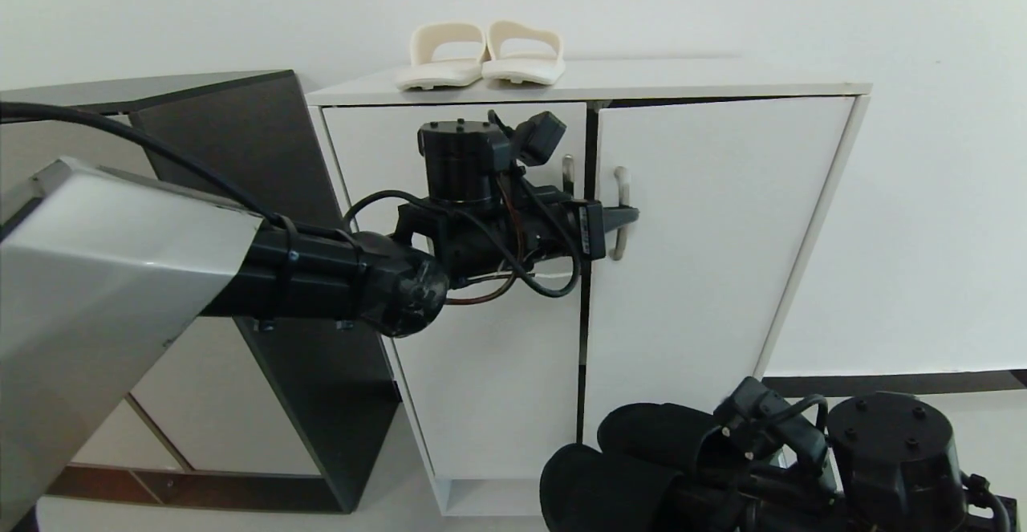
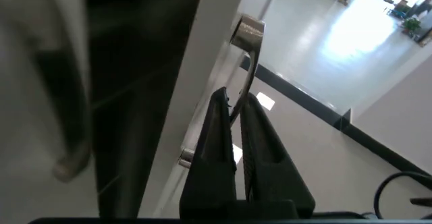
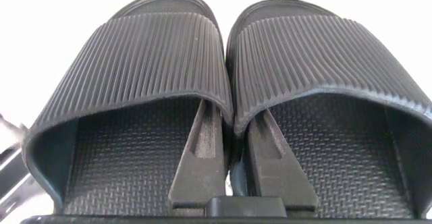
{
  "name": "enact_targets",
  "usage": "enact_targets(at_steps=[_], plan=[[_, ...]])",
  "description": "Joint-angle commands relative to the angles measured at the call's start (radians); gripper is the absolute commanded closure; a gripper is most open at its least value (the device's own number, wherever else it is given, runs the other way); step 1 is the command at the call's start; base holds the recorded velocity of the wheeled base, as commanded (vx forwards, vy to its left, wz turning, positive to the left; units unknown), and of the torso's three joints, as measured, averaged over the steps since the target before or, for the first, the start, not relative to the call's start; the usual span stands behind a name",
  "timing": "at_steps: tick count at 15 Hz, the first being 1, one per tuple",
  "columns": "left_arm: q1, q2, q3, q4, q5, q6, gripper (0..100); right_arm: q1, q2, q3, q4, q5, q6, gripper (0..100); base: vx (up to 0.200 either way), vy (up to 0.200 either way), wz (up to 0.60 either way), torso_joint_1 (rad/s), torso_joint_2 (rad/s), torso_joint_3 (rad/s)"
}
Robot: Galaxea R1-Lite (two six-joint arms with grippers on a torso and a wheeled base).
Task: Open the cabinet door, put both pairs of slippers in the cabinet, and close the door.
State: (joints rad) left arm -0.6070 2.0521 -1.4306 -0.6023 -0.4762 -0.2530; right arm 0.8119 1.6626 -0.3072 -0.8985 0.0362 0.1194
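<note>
Two pairs of slippers show in the head view. The cream slippers (image 1: 481, 54) sit side by side on top of the white cabinet (image 1: 449, 371), near its back edge by the wall. The black slippers (image 1: 634, 452) hang low in front of the cabinet's foot, at the end of the right arm (image 1: 882, 452). The left arm (image 1: 321, 271) stretches almost level from the robot's left across the left door (image 1: 377, 147). Its wrist is turned so that the left claw (image 1: 630, 215) points sideways onto the handle (image 1: 619, 183) of the right door (image 1: 722, 275). A narrow dark gap runs between the two doors. A dark panel (image 1: 265, 139) stands just beside the cabinet on the robot's left.

From the left wrist, the left claw (image 2: 233, 109) has its two black fingers (image 2: 216, 129) drawn close together. The curved metal handle (image 2: 248, 55) passes between them near the tips, so the claw is clamped on the bar. The white door edge (image 2: 209, 69) runs just beside it, with pale floor (image 2: 324, 82) beyond.

From the right wrist, the right claw (image 3: 233, 116) has one finger (image 3: 199, 150) inside each slipper, under the ribbed straps. The fingers are closed nearly together and pinch the two inner walls where the black slippers (image 3: 135, 69) touch, so the pair is held side by side
</note>
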Motion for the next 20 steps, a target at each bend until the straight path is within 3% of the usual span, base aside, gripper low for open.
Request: enact_targets(at_steps=[1, 6, 7, 10, 12, 16, 20], plan=[[-0.011, -0.069, 0.093, -0.050, -0.001, -0.003, 100, 0.001, -0.035, 0.027, 0.000, 0.051, -0.003, 100, 0.000, 0.000, 0.00, 0.000, 0.00, 0.000], [-0.045, -0.194, 0.291, -0.136, 0.001, -0.005, 100, 0.003, -0.046, 0.039, 0.000, 0.074, -0.012, 100, 0.000, 0.000, 0.00, 0.000, 0.00, 0.000], [-0.062, -0.259, 0.368, -0.151, 0.004, -0.003, 100, 0.003, -0.047, 0.042, 0.000, 0.083, -0.012, 100, 0.000, 0.000, 0.00, 0.000, 0.00, 0.000], [-0.054, -0.325, 0.426, -0.157, 0.008, 0.001, 100, 0.006, -0.046, 0.045, 0.000, 0.083, -0.012, 100, 0.000, 0.000, 0.00, 0.000, 0.00, 0.000], [-0.008, -0.310, 0.420, -0.203, 0.008, 0.000, 100, 0.007, -0.044, 0.045, 0.000, 0.085, -0.018, 100, 0.000, 0.000, 0.00, 0.000, 0.00, 0.000], [0.018, -0.250, 0.371, -0.220, 0.036, -0.006, 100, 0.012, -0.046, 0.045, 0.000, 0.085, -0.020, 100, 0.000, 0.000, 0.00, 0.000, 0.00, 0.000], [0.035, -0.113, 0.222, -0.209, 0.067, -0.031, 100, 0.020, -0.044, 0.048, 0.001, 0.083, -0.020, 100, 0.000, 0.000, 0.00, 0.000, 0.00, 0.000]])
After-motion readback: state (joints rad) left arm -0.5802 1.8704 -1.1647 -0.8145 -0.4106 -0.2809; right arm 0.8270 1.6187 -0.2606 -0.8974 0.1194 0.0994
